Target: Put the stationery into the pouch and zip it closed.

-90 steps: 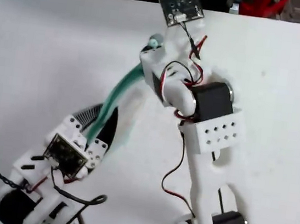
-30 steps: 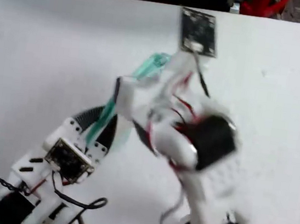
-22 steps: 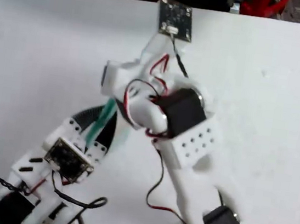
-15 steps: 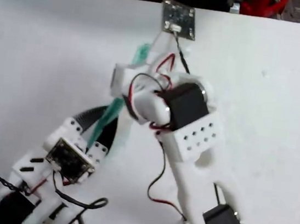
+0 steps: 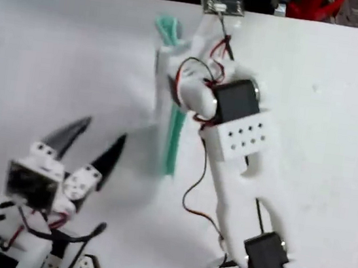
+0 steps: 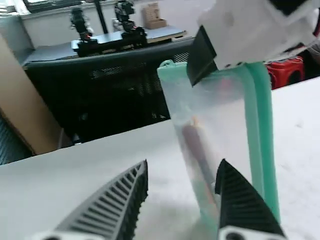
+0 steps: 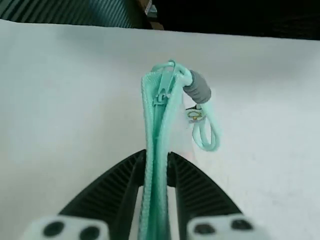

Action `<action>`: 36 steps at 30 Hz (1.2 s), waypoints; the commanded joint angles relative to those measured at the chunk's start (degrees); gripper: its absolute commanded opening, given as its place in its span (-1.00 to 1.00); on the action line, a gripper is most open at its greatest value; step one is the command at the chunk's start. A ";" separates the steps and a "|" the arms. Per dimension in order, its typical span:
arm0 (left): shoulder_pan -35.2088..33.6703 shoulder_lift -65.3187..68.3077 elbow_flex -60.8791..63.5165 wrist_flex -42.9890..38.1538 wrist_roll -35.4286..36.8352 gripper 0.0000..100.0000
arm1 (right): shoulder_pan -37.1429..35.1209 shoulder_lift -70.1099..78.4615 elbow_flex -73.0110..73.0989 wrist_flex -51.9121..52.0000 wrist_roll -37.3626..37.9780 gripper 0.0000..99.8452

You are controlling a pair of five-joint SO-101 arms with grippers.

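At the right wrist, the right gripper (image 7: pixel 156 170) pinches the teal pouch (image 7: pixel 155 115) along its zip edge. From the left wrist, stationery (image 6: pixel 194 145) shows through it. From above, the pouch sits far-centre; the left gripper (image 5: pixel 90 147) gapes near left, apart.

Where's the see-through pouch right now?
In the high view the pouch is pinched by its green zip edge in the right claw, toward the table's far middle; the open left claw sits apart from it.
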 commanded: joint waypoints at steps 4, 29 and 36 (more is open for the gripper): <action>-15.69 0.31 3.96 -9.58 12.04 -0.56 | -9.80 -5.76 -1.23 -4.79 0.44 -0.96; -17.80 0.31 14.42 -19.78 19.34 -0.56 | 27.03 -7.60 56.62 -40.48 28.40 -0.96; -17.63 0.31 14.42 -19.69 19.34 -0.56 | 26.51 -7.60 61.89 -27.38 53.45 -0.57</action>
